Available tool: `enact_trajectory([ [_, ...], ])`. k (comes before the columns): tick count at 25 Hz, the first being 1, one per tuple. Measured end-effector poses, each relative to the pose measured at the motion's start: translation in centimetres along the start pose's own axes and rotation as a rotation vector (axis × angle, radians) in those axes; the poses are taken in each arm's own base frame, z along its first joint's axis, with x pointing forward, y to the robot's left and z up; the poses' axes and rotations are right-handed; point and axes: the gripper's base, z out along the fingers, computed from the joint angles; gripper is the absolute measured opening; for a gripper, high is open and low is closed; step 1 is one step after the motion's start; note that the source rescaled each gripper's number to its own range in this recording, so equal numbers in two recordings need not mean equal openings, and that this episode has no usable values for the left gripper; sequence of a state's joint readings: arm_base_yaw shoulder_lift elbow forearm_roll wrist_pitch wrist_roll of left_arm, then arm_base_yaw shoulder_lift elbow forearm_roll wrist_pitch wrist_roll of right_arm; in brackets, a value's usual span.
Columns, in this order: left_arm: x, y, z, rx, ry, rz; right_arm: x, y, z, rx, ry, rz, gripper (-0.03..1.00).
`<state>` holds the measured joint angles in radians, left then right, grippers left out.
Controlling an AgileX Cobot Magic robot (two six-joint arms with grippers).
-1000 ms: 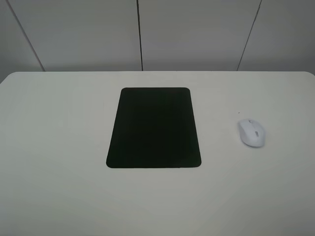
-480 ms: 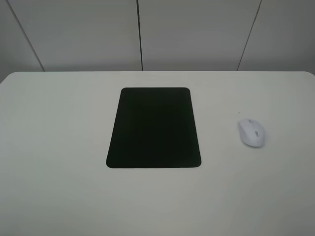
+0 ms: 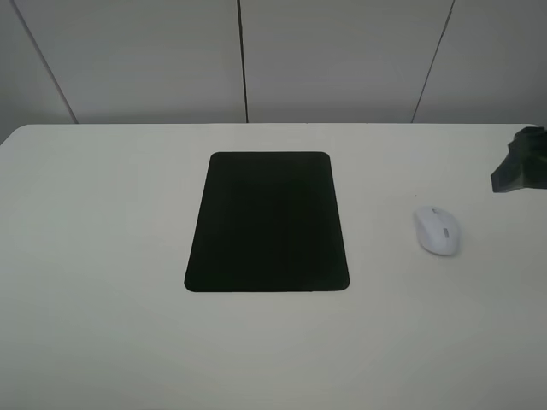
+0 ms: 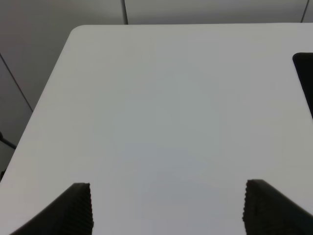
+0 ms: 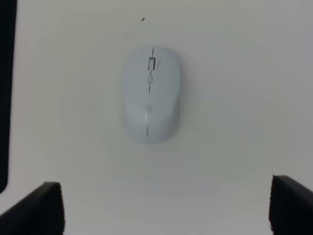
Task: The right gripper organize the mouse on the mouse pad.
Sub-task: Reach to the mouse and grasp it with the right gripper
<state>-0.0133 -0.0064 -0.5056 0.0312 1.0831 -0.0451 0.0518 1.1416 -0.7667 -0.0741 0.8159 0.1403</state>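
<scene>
Currently my right gripper (image 5: pixel 166 208) hangs over the table (image 3: pixel 102 256) with its jaws spread wide and nothing between them. The mouse (image 5: pixel 150 95) lies on the white tabletop just ahead of the fingertips, untouched. From the high camera, that gripper shows only at the right edge, near the mouse. The mouse sits well apart from the mouse pad (image 3: pixel 267 222), off its right side. My left gripper (image 4: pixel 171 208) is also spread wide and empty, over the table's left part.

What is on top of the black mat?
Nothing. The mouse pad is bare on top. The mouse sits apart, on the table to its right. What lies under the pad is covered.
</scene>
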Motion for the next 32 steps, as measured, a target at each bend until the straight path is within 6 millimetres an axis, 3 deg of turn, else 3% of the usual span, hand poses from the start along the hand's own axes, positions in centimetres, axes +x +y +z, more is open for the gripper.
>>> enact_trajectory([
  [6, 0.0, 0.0, 0.0, 0.000, 0.000, 0.000, -4.5, 0.9, 5.7, -0.008, 0.157, 0.014, 1.00],
  [12, 0.0, 0.0, 0.0, 0.000, 0.000, 0.000, -6.3, 1.1, 10.8, 0.023, 0.252, -0.024, 1.00],
  [24, 0.0, 0.0, 0.0, -0.001, 0.000, 0.000, -5.3, 2.0, 16.9, 0.005, 0.356, -0.049, 1.00],
  [32, 0.0, 0.0, 0.0, -0.001, 0.000, 0.000, -5.1, 2.0, 18.6, 0.014, 0.351, -0.065, 1.00],
])
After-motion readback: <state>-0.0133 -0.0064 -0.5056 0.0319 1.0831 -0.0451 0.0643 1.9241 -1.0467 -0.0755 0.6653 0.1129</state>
